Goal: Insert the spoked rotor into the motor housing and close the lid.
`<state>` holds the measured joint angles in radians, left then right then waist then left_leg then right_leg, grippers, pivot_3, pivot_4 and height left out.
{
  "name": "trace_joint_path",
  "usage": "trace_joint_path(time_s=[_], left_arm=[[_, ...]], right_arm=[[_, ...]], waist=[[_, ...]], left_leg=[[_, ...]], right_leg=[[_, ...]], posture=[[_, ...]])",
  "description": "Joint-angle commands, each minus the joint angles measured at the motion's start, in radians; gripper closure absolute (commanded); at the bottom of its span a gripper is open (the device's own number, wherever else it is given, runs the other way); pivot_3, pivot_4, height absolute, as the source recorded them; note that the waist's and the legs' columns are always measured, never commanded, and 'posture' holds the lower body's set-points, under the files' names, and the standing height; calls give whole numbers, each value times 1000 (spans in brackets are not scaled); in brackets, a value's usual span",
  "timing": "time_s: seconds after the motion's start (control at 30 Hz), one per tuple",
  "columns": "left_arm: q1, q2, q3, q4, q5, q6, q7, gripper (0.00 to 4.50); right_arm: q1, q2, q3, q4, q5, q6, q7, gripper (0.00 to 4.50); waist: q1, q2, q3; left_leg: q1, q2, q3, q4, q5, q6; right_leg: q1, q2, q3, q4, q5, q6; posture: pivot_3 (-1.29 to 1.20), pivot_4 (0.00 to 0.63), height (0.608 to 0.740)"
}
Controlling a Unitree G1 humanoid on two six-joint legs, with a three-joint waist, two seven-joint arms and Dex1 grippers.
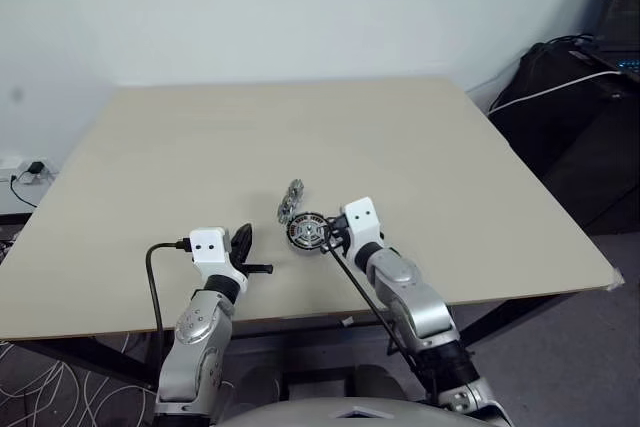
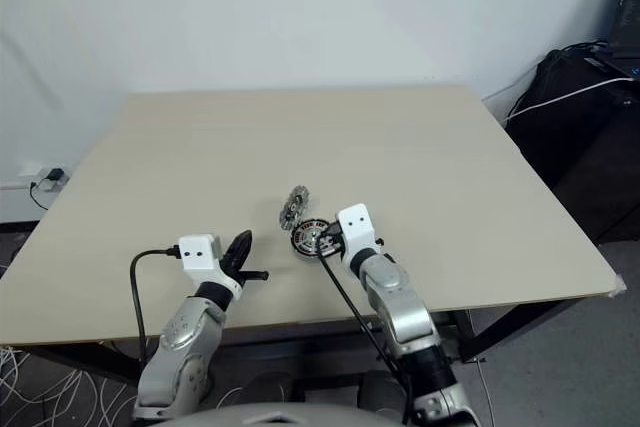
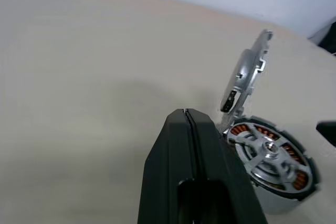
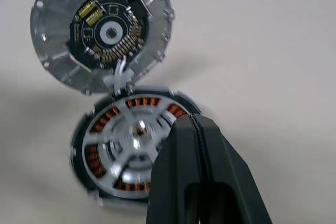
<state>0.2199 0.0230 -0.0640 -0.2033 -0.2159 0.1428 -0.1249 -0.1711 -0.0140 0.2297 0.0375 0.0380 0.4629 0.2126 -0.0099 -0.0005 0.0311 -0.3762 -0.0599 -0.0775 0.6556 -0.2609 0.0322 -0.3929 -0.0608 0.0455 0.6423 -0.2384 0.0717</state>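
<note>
Right pincer [image 4: 190,124] closed over spoked rotor [image 4: 137,139], no legible writing

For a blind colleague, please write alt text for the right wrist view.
The spoked rotor sits inside the motor housing, copper windings visible between its spokes. The lid stands open behind it, its circuit-board side facing the camera. The shut right gripper hovers over the housing's rim.

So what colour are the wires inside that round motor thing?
Copper-orange, peeking between the silvery spokes in the motor housing. The right wrist view shows them best.
</note>
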Motion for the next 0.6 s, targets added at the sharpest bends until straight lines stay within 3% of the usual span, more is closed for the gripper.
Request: trace_joint_path(time_s=[0.03, 0.6], left_arm=[[-14, -5, -16, -4, 32, -43, -2, 4472], [-13, -22, -21, 13, 50, -38, -12, 4472]], right_arm=[[-70, 26, -1, 54, -9, -27, -8, 4500], [-176, 43, 42, 312, -69, 15, 10, 4500]], waist=[[-1, 0, 0], [-5, 5, -4]], left_leg=[[0, 0, 0, 0, 0, 0], [2, 0, 0, -1, 0, 0]], right_leg=[[0, 0, 0, 0, 0, 0], [1, 0, 0, 1, 0, 0]], posture=[[0, 0, 740], [0, 0, 740]])
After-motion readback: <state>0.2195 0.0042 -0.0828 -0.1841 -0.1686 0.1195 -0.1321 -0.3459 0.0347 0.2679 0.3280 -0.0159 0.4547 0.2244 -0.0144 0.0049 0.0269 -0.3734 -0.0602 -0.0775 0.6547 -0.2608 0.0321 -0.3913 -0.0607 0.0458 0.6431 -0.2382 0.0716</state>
